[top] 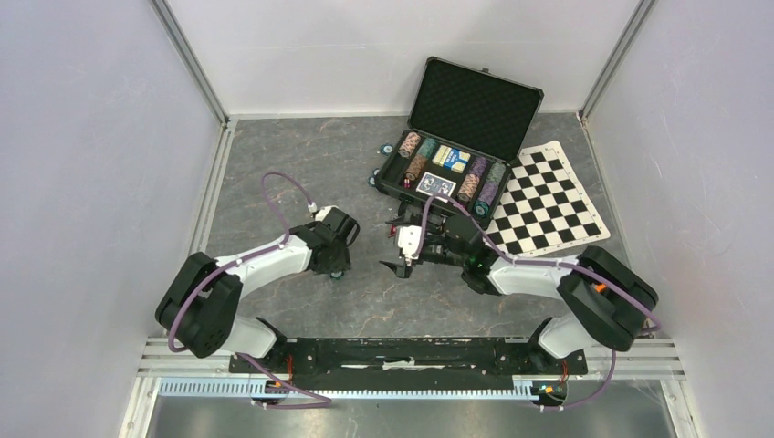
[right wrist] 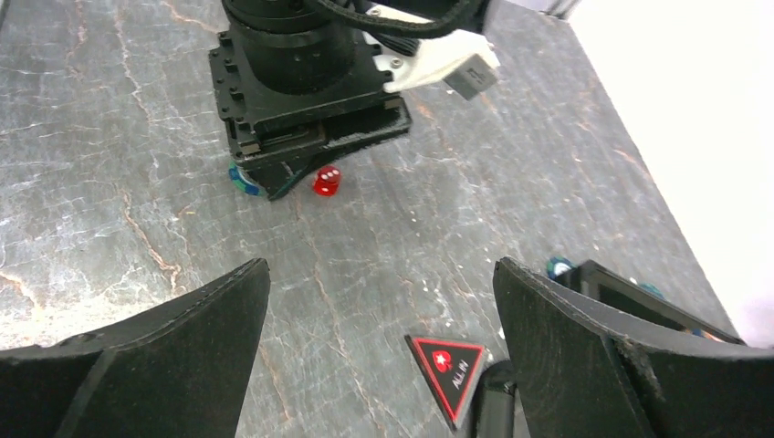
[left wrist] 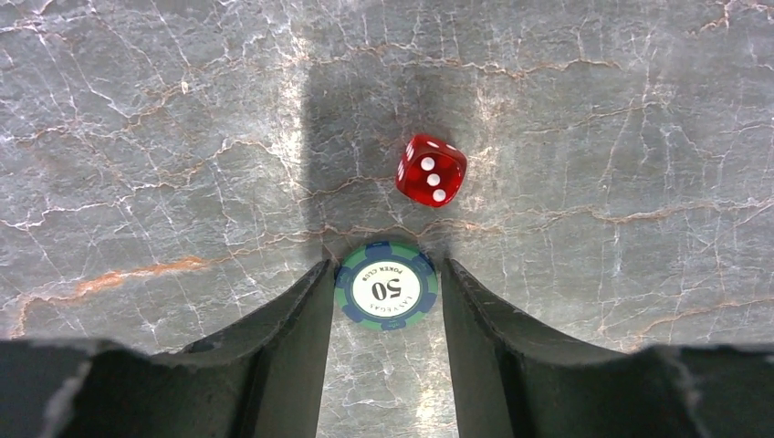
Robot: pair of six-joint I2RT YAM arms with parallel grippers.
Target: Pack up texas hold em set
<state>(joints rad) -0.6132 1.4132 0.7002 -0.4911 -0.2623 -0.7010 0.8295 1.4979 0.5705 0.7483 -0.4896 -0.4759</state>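
Note:
The black case [top: 475, 96] stands open at the back, with rows of striped chips [top: 413, 144] and blue card decks [top: 436, 185] in its tray. My left gripper [left wrist: 388, 266] is low over the table and open, its fingers on either side of a flat green-and-blue 50 chip [left wrist: 386, 286]. The left finger touches the chip's edge and a thin gap shows at the right finger. A red die [left wrist: 431, 171] lies just beyond the chip. My right gripper [right wrist: 381, 266] is wide open and empty, facing the left gripper [right wrist: 269, 182]. The red triangular marker [right wrist: 447, 362] lies by its right finger.
A black-and-white checkered mat [top: 548, 196] lies right of the case. Loose chips [top: 387, 150] sit on the table at the case's left end, one of them [right wrist: 557, 266] by its corner. Grey walls enclose the table on three sides.

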